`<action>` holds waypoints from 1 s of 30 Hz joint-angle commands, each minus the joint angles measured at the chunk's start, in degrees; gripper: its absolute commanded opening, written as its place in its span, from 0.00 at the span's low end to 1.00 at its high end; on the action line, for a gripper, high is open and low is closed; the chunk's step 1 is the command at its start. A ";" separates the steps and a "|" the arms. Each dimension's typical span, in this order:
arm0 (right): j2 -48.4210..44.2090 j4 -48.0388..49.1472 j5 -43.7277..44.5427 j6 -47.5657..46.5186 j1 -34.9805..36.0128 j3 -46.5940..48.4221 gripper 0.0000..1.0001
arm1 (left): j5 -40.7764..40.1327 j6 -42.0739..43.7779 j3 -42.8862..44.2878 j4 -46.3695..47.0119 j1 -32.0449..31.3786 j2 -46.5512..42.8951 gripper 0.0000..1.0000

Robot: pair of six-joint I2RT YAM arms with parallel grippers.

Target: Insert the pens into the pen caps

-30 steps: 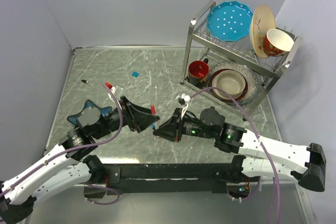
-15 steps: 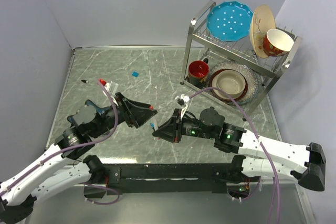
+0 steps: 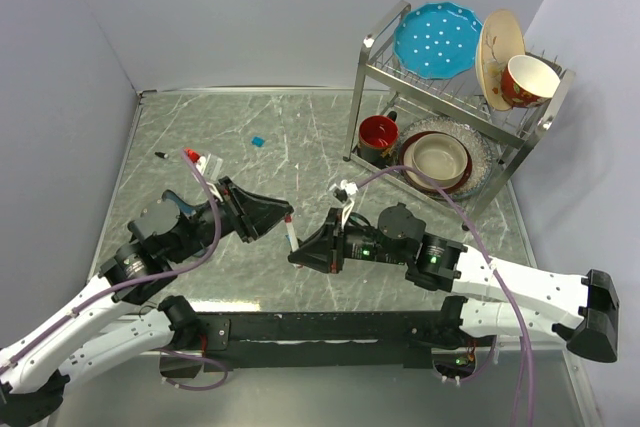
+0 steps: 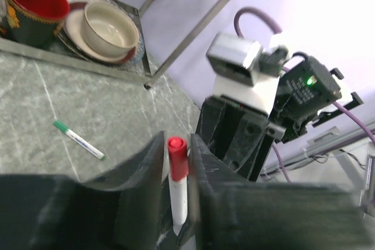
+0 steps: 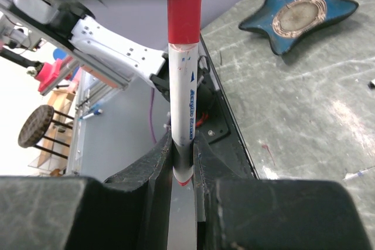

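Grey marbled table (image 3: 300,127), plain grey walls, one dish rack (image 3: 358,107) at the back. One red pen (image 3: 291,238) is held between the two arms. The right gripper (image 3: 298,255) is clamped on its white barrel and the left gripper (image 3: 284,217) closed round its red cap (image 4: 177,157) — one blue cap (image 3: 257,140) lies well apart.

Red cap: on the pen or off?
On: the red cap covers one end of the red pen, held by the left pincer; the right pincer clamps the barrel. Fully seated: cannot tell.

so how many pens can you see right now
2: the red pen held upright in the right gripper, and the green pen lying on the table. Others may be hidden.
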 commanded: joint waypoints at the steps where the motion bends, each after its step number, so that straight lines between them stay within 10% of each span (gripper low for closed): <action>1: 0.81 3.51 -0.73 -0.11 0.47 4.71 0.00 | 2.73 -0.87 -0.62 -0.07 0.01 -0.63 0.15; 4: 0.81 3.43 -0.03 -0.28 0.47 5.94 0.00 | 2.82 -2.53 -2.64 0.81 0.01 -2.04 0.01; 30: 20.32 -19.26 28.45 -15.84 -0.85 33.55 0.00 | -4.04 -15.11 -9.32 -4.99 -0.16 8.24 0.01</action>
